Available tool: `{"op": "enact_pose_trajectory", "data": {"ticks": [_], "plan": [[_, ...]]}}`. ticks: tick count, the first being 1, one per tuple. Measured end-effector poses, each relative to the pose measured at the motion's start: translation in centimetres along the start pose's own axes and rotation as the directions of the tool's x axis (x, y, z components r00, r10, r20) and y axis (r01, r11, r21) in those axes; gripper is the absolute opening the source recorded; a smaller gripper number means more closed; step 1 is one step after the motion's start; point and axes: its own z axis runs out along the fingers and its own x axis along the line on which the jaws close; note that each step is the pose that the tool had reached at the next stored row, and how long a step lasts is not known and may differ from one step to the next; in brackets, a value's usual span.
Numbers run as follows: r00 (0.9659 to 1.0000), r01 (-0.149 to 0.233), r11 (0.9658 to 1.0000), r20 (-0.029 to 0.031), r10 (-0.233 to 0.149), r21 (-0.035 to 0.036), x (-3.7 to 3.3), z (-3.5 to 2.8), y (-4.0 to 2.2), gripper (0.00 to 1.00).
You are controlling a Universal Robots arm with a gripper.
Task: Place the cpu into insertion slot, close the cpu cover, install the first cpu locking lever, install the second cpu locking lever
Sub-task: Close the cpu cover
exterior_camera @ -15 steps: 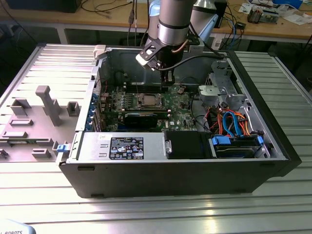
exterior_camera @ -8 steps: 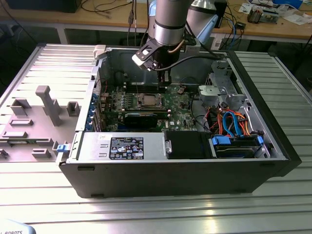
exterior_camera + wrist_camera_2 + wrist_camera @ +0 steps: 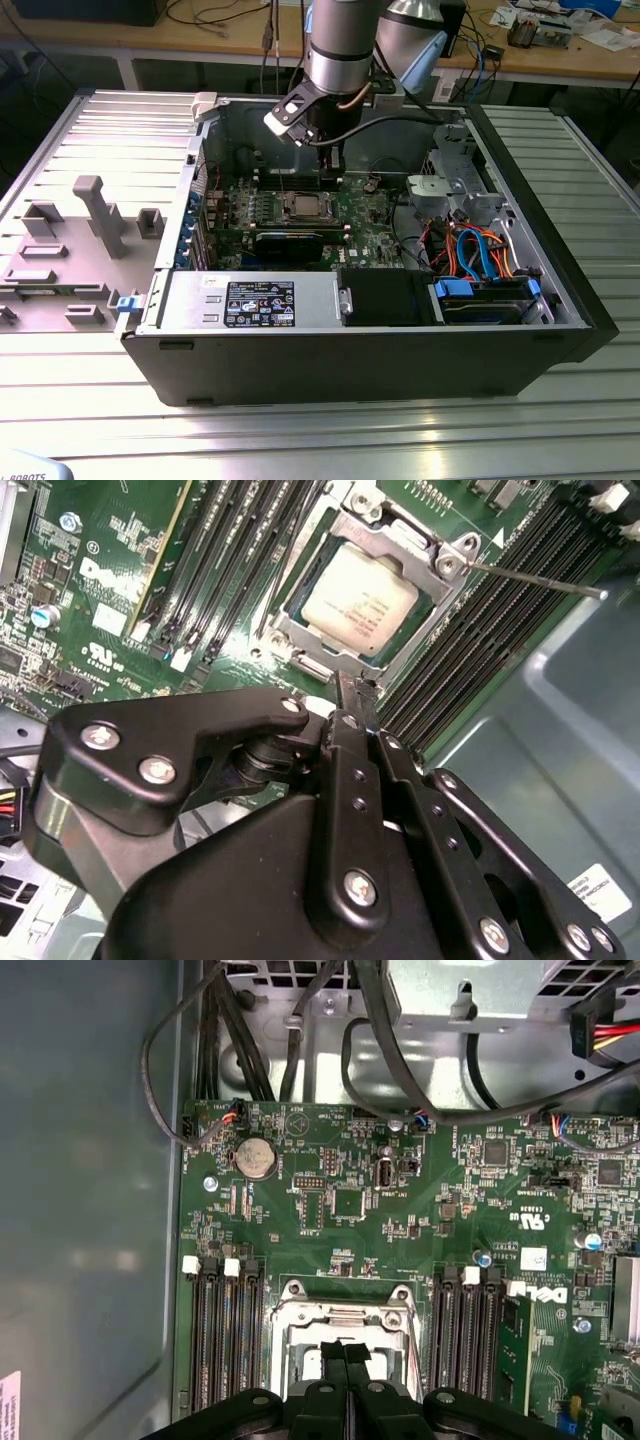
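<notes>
Hovering beside cover (image 3: 400, 540), gripper (image 3: 350, 690) is holding nothing, jaws pinched together; lever (image 3: 530, 580) is looking thin, springy, best pushed near tip.

Exterior view wide; wrist views near insertion slot (image 3: 298, 640).

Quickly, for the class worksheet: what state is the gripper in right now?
Gripper: closed, holding nothing, tips beside the cpu cover.

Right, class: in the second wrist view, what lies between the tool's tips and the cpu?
The silver edge of the cpu cover, framing the cpu; the tool sits just outside it, in the second wrist view.
</notes>
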Motion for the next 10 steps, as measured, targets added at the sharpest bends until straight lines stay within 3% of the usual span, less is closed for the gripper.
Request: {"op": "enact_pose_trajectory", "data": {"ticks": [10], "plan": [[1.0,0.0,1.0,0.0,0.0,-0.0001,0.01,0.05,-0.26,0.11]]}}
